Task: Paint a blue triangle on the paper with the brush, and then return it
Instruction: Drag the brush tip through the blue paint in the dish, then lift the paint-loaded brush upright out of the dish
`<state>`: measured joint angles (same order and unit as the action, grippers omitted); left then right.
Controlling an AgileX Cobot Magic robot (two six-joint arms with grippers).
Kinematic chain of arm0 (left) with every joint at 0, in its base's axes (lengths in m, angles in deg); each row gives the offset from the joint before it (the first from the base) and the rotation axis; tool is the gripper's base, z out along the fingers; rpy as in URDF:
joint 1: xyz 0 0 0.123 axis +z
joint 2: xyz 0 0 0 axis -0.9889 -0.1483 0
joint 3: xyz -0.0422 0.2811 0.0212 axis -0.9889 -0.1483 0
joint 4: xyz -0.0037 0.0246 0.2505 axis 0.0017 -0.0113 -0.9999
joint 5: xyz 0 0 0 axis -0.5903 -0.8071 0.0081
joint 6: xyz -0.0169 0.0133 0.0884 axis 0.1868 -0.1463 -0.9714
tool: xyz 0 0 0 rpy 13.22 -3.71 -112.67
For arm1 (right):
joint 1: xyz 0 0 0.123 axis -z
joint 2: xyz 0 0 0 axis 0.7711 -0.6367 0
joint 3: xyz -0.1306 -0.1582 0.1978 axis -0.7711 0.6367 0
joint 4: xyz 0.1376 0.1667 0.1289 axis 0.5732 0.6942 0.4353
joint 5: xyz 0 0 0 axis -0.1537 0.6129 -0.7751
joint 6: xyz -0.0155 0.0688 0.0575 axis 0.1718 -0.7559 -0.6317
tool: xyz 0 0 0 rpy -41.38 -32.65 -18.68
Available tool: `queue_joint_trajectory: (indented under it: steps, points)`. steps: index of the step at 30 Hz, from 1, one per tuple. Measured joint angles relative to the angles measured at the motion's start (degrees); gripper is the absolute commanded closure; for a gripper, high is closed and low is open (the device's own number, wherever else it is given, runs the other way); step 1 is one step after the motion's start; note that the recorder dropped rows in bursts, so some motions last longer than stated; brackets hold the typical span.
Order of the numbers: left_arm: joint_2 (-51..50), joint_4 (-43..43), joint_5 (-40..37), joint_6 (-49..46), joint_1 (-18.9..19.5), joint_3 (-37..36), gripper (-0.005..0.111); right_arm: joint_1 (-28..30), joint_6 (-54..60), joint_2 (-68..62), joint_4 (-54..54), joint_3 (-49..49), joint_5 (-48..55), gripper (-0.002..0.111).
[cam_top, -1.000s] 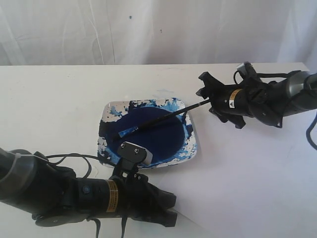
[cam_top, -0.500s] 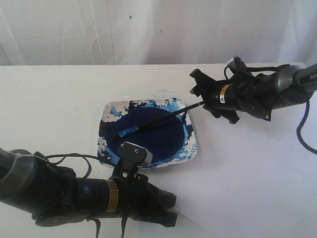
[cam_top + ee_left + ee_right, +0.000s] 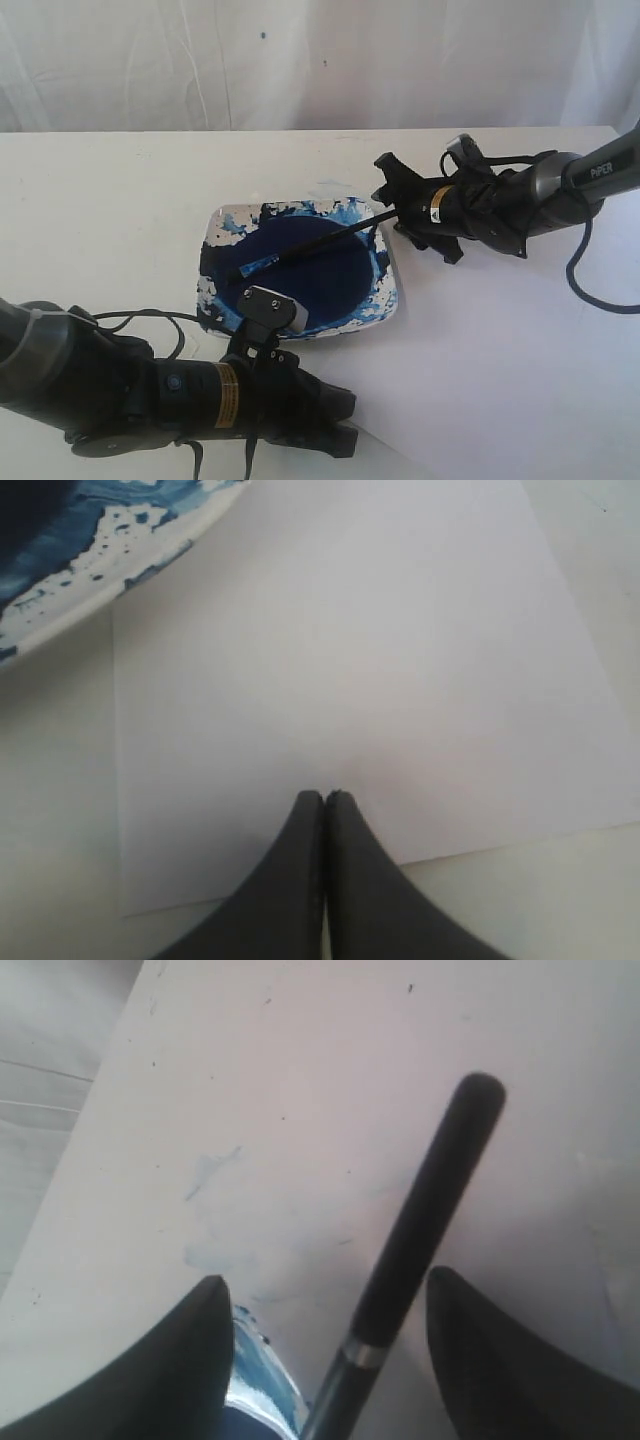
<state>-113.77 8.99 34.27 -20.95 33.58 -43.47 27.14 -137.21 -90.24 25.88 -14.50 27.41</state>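
Note:
The brush (image 3: 310, 245) lies across the square dish (image 3: 225, 225). Its blue-stained tip rests on the navy paint pool (image 3: 320, 285) and its black handle sticks out over the far right rim. My right gripper (image 3: 390, 195) is open around the handle's end. In the right wrist view the brush handle (image 3: 420, 1220) runs between the spread fingers (image 3: 190, 1360), touching neither, closer to one finger. My left gripper (image 3: 348, 420) is shut and empty, low over the paper (image 3: 350, 650) near its edge. The paper (image 3: 500, 350) shows no blue triangle.
The dish rim (image 3: 100, 560), splashed with blue, sits close to the left gripper (image 3: 325, 798). The dish's edge (image 3: 255, 1380) also lies beside the right gripper (image 3: 326, 1276). Faint blue smudges (image 3: 210, 1165) mark the tabletop. A white curtain (image 3: 300, 60) hangs behind the table.
My right gripper has moved left toward the dish, and its open fingers now reach around the end of the brush handle. The brush and the left arm have not moved.

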Motion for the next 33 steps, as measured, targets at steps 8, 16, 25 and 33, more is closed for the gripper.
queue_joint_trajectory:
  steps: [8, 16, 25, 33]
  points:
    - [0.0, 0.0, -0.1, 0.0, 0.0, 0.0, 0.107, 0.0, -0.6, -2.2, 0.1, -3.2, -1.2, 0.062]
    - [0.0, 0.0, -0.1, 0.0, 0.0, 0.0, 0.107, 0.0, -0.7, -2.3, 0.1, -3.4, -0.8, 0.078]
    - [0.0, 0.0, -0.1, 0.0, 0.0, 0.0, 0.107, 0.0, -0.9, -2.4, 0.5, -3.6, -0.7, 0.095]
    - [0.0, -0.1, -0.1, 0.0, 0.0, 0.0, 0.107, 0.0, -1.0, -2.6, 1.6, -3.8, -0.9, 0.105]
